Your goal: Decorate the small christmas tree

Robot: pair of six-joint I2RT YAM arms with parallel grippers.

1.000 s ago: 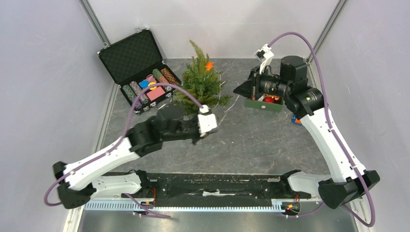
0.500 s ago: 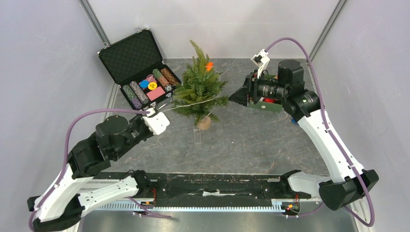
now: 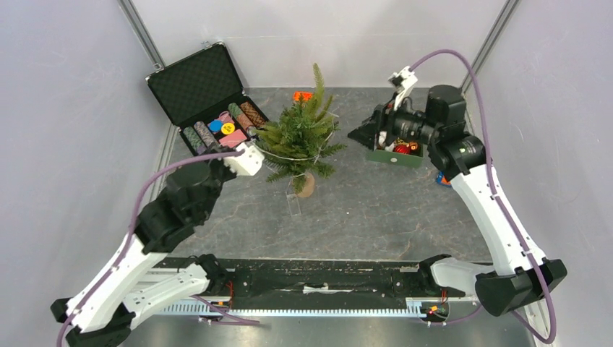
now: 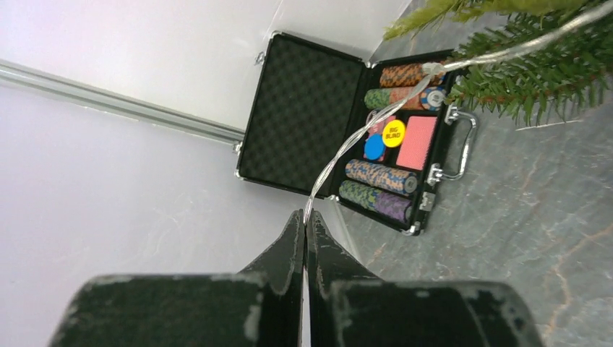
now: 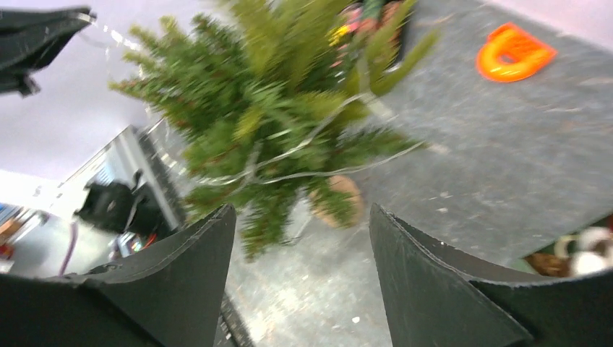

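Jaws are pinching the limp clear strand (image 4: pixel 347 144) on the left gripper (image 4: pixel 305 217) and gaping on the right gripper (image 5: pixel 300 210). The small christmas tree (image 3: pixel 300 137) is looking light and tippy, so gripping near its stump base (image 3: pixel 306 186) seems safest.

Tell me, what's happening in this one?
The left gripper is pinched shut on a thin clear strand that runs from its fingertips to the small christmas tree, where it loops through the branches. The right gripper is open and empty, facing the tree from beside a green box holding red baubles.

Overhead camera looks down; all 3 views share the tree (image 3: pixel 300 139).
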